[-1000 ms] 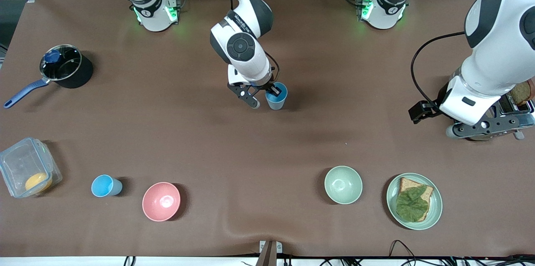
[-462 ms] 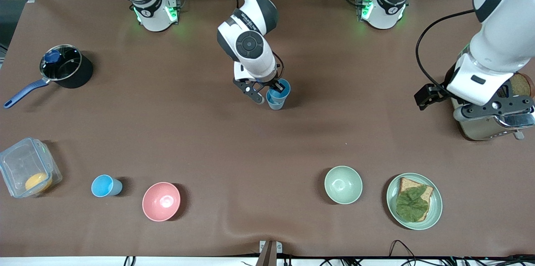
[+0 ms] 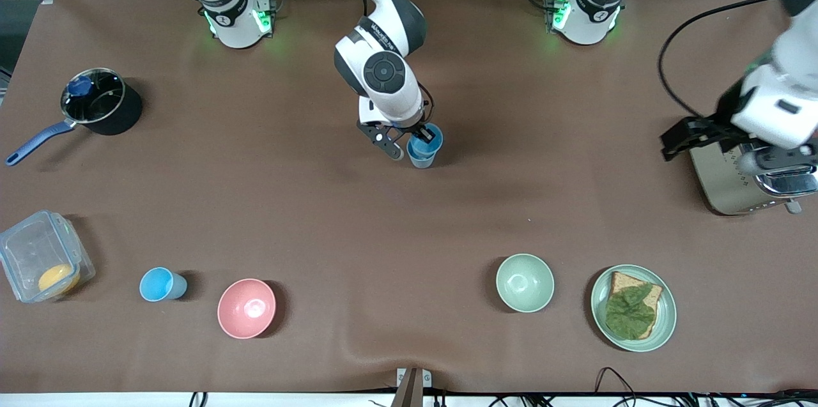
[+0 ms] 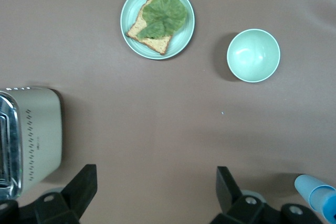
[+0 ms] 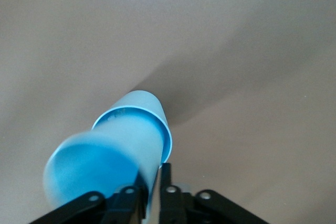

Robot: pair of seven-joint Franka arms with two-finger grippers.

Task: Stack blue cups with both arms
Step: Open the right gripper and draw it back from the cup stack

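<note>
My right gripper (image 3: 416, 138) is shut on the wall of a bright blue cup (image 3: 428, 142) over the middle of the table. The cup's lower end sits inside a duller blue cup (image 3: 418, 160) that stands on the table. In the right wrist view the fingers (image 5: 166, 182) pinch the held cup's (image 5: 100, 171) wall above the lower cup's rim (image 5: 137, 109). Another sky-blue cup (image 3: 163, 284) stands alone near the front camera, beside the pink bowl (image 3: 246, 308). My left gripper (image 3: 776, 156) hangs open and empty over the toaster (image 3: 725, 186); its fingers (image 4: 84, 184) are spread wide.
A pale green bowl (image 3: 524, 282) and a plate with toast and lettuce (image 3: 632, 308) sit toward the left arm's end, also in the left wrist view (image 4: 253, 55). A saucepan (image 3: 99, 102) and a clear container (image 3: 41, 257) sit toward the right arm's end.
The left arm has risen and swung toward its end of the table, uncovering the toaster. The right gripper shifted slightly with its cup, and the lower cup now shows beneath it.
</note>
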